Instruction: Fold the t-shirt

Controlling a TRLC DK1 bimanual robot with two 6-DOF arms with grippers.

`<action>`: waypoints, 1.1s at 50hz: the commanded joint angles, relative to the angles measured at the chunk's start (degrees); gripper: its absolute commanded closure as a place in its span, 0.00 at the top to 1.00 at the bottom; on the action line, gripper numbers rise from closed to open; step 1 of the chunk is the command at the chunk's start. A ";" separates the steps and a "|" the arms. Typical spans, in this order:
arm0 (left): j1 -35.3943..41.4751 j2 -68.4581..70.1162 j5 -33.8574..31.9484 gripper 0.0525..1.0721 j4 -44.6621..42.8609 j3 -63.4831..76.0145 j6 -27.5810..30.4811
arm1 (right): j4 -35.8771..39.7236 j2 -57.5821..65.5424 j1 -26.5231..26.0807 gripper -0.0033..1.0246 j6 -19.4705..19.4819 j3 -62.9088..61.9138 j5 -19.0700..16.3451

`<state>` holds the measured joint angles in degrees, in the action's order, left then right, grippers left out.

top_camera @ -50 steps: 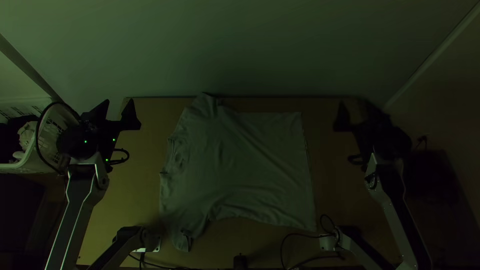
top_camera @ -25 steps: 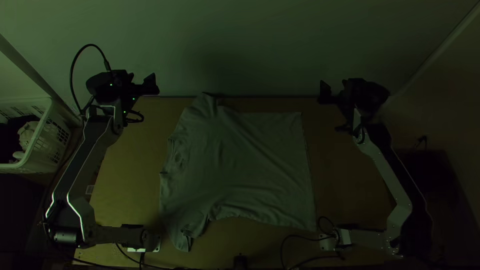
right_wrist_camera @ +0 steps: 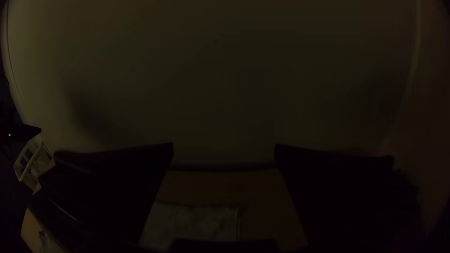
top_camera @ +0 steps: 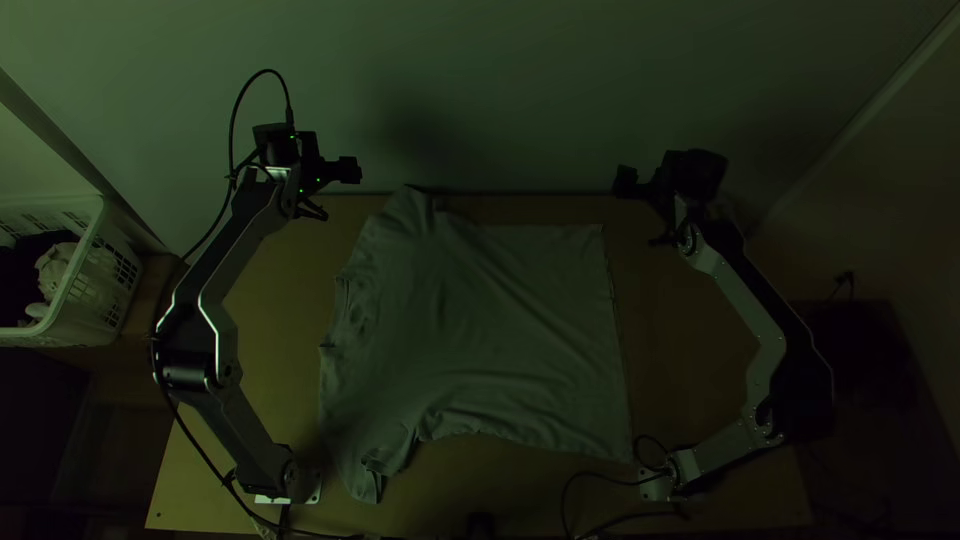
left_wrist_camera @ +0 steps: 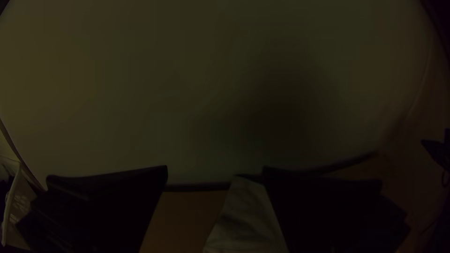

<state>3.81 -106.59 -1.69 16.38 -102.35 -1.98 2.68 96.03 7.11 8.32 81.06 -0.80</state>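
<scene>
Left gripper point(left_wrist_camera: 214, 169) and right gripper point(right_wrist_camera: 224, 146) gape empty; a shallow pinch on the dim, seemingly creased T-shirt point(top_camera: 480, 330) could slip.

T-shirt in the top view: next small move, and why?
Probably bring the left gripper toward the far sleeve and the right gripper toward the far hem corner: the t-shirt lies spread, and both grippers hang open nearby.
</scene>
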 commanded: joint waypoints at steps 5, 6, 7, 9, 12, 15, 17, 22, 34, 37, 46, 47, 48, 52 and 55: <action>0.32 -10.40 -0.06 0.94 6.82 -11.30 -0.92 | 4.62 7.16 0.62 0.96 3.99 5.52 0.53; 0.32 -11.36 -0.06 0.94 7.52 -12.35 -0.92 | 5.94 8.12 0.62 0.96 4.52 6.48 0.53; 0.40 -12.42 -0.06 0.94 7.96 -13.23 -0.92 | 7.17 9.00 0.62 0.96 5.04 7.54 0.53; 0.49 -14.00 -0.06 0.94 8.23 -14.55 -0.92 | 9.54 10.93 0.62 0.96 5.48 9.47 0.53; 0.67 -16.64 -0.06 0.85 9.28 -17.10 -0.83 | 12.88 13.75 0.53 0.96 6.71 12.46 0.53; 0.76 -19.10 -0.06 0.80 10.60 -19.91 -0.66 | 14.55 15.68 0.53 0.96 6.80 14.39 0.53; 0.93 -20.68 -0.06 0.80 11.92 -21.93 -0.66 | 15.08 16.47 0.62 0.96 6.89 14.92 0.53; 1.37 -23.58 -0.06 0.80 13.94 -24.74 -0.31 | 15.69 17.97 1.06 0.96 6.98 15.89 0.53; 2.51 -27.89 -0.06 0.80 16.31 -26.41 1.19 | 22.64 21.39 1.59 0.96 9.61 20.19 0.53; 2.69 -28.77 -0.06 0.80 16.58 -26.41 1.54 | 23.43 22.01 1.59 0.96 9.61 20.72 0.45; 3.13 -31.14 -0.06 0.79 17.19 -27.03 2.24 | 23.87 22.10 2.20 0.96 9.61 20.55 0.45; 3.13 -31.40 -0.06 0.79 17.10 -27.03 2.33 | 24.04 22.10 2.38 0.96 9.61 20.55 0.53; 3.13 -31.58 -0.06 0.79 17.10 -27.12 2.42 | 24.22 22.10 2.47 0.96 9.61 20.55 0.53; 3.39 -32.28 0.02 0.79 17.28 -27.12 2.77 | 24.92 22.10 2.99 0.96 9.70 20.55 0.53; 3.57 -32.81 0.02 0.79 17.37 -27.12 3.03 | 25.27 22.01 3.26 0.96 9.70 20.46 0.53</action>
<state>6.83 -137.84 -1.69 33.21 -127.74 -0.03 26.98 116.90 9.41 16.53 100.55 -0.62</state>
